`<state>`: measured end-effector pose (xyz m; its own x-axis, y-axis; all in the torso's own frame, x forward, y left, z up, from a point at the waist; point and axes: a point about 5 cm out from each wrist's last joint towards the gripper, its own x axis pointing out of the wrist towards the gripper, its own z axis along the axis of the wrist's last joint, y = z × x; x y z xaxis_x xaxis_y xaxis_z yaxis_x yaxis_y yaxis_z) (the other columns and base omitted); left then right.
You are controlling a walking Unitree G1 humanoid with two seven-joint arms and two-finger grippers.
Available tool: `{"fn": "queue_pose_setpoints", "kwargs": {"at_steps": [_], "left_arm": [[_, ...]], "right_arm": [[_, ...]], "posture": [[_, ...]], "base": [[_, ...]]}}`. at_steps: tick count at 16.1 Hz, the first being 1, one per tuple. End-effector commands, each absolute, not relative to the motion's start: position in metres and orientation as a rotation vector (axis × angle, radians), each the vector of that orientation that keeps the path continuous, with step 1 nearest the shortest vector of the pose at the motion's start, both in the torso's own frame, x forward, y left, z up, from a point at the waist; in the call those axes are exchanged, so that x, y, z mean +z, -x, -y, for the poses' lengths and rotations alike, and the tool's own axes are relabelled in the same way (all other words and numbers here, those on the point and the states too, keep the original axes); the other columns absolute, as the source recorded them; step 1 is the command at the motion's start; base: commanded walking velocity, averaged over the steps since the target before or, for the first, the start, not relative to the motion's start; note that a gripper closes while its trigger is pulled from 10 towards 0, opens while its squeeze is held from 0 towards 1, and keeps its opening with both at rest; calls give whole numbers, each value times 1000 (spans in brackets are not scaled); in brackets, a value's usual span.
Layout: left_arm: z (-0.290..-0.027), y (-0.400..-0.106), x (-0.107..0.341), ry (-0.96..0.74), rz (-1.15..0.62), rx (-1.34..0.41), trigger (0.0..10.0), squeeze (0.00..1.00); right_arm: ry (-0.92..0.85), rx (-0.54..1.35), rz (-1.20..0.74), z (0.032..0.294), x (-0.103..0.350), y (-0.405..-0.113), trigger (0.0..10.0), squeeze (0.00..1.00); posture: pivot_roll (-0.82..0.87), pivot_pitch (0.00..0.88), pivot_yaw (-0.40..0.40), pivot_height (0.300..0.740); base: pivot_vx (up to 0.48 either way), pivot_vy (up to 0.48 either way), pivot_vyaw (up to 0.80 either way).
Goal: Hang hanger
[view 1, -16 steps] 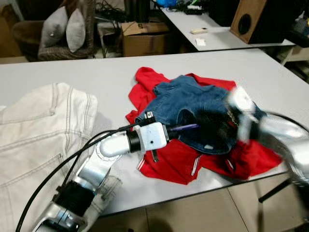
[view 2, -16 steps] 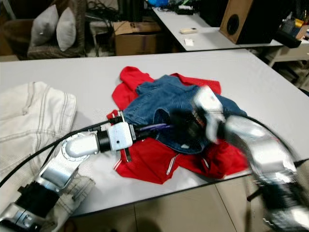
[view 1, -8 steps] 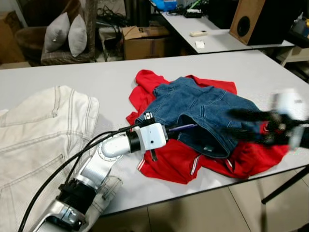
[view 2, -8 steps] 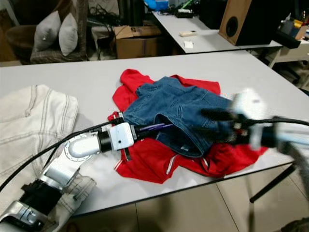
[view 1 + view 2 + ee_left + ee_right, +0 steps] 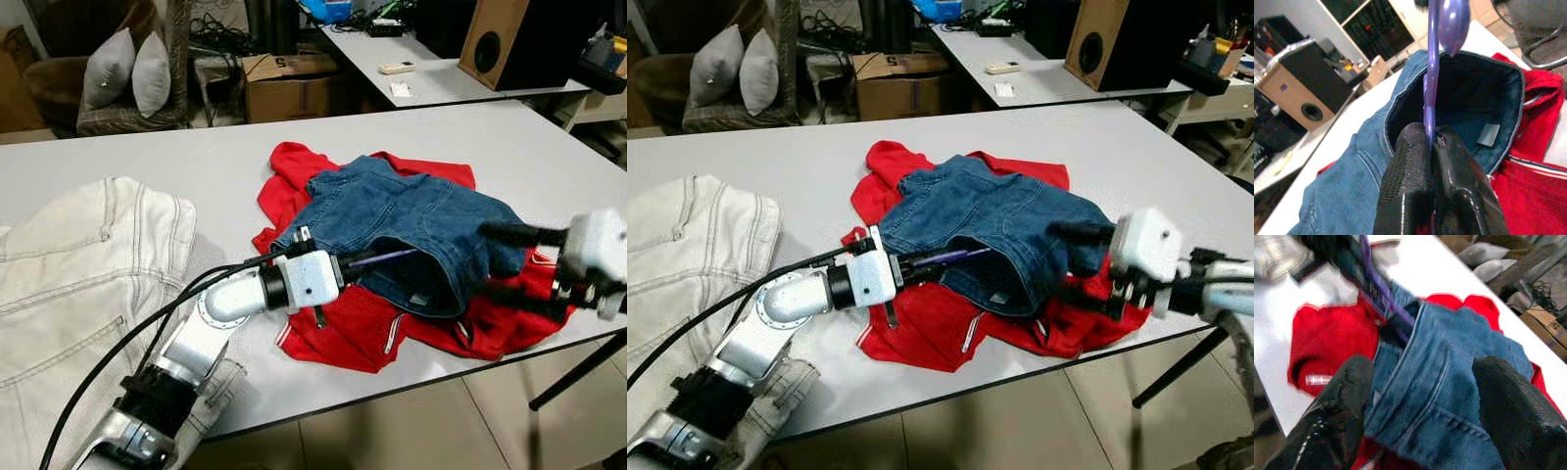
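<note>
A purple hanger [image 5: 378, 258] pokes into the open end of a blue denim garment [image 5: 402, 211] that lies on a red garment [image 5: 343, 323] on the white table [image 5: 225, 147]. My left gripper [image 5: 343, 265] is shut on the hanger's stem [image 5: 1430, 73], just outside the denim opening. My right gripper [image 5: 495, 262] is at the denim's right end near the table's front edge. It is open and points left, and its two fingers [image 5: 1347, 391] stand on either side of a denim fold [image 5: 1425, 382].
A white denim jacket [image 5: 78, 264] covers the table's left part. Behind stand a cardboard box [image 5: 289, 83], a chair with grey cushions [image 5: 118, 73], a second table [image 5: 431, 73] and a wooden speaker [image 5: 509, 39]. Tiled floor lies below the front edge.
My right arm has pulled back from over the denim toward the right and now sits open at the garment's right end. The left gripper and hanger have stayed put.
</note>
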<state>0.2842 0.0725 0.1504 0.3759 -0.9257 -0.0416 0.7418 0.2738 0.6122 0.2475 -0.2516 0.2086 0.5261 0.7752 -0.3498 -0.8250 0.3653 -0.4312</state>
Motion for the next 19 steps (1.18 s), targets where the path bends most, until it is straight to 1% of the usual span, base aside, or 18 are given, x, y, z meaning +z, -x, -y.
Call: {"fn": "queue_pose_setpoints", "kwargs": {"at_steps": [1, 2, 3, 4, 5, 7, 9, 10, 11, 12, 16, 19], "left_arm": [[-69, -281, 153, -615, 378, -1180, 10000, 0], [-69, -281, 152, -636, 376, -1185, 10000, 0], [-70, -281, 151, -655, 377, -1190, 10000, 0], [-70, -281, 150, -674, 376, -1202, 10000, 0], [-70, -281, 151, -677, 377, -1205, 10000, 0], [-70, -280, 151, -695, 379, -1224, 10000, 0], [-70, -280, 151, -701, 379, -1226, 10000, 0], [-70, -280, 151, -709, 379, -1229, 10000, 0], [-71, -280, 152, -714, 379, -1229, 10000, 0], [-71, -280, 152, -714, 379, -1229, 10000, 0], [-69, -279, 153, -720, 385, -1238, 10000, 0], [-67, -279, 155, -742, 403, -1250, 10000, 0]], "right_arm": [[696, 1050, -91, 251, 210, -251, 10000, 1000], [789, 1073, -73, 249, 207, -257, 10000, 1000], [789, 1094, -79, 247, 205, -260, 10000, 784], [823, 1132, -87, 244, 200, -266, 10000, 0], [830, 1142, -84, 243, 199, -268, 10000, 0], [923, 1210, -82, 239, 195, -280, 10000, 0], [952, 1225, -92, 239, 194, -283, 10000, 0], [971, 1239, -100, 240, 193, -286, 6314, 0], [968, 1260, -100, 236, 193, -292, 1686, 0], [970, 1274, -98, 234, 193, -294, 0, 0], [940, 1318, -64, 221, 189, -302, 0, 0], [913, 1308, -77, 219, 188, -309, 0, 0]], "posture": [[-86, 0, 0, 740], [-79, 0, -7, 740], [-77, 1, -8, 740], [-73, 2, -10, 740], [-69, 2, -13, 740], [-60, 3, -20, 740], [-56, 5, -22, 740], [-53, 5, -24, 740], [-46, 7, -26, 740], [-43, 7, -27, 740], [-35, 7, -23, 740], [-33, 4, -23, 740]], "base": [[0, 0, 0], [0, 0, 0], [0, 0, 0], [0, 0, 0], [0, 0, 0], [0, 0, 0], [0, 0, 0], [0, 0, 0], [0, 0, 0], [0, 0, 0], [0, 0, 0], [0, 0, 0]]}}
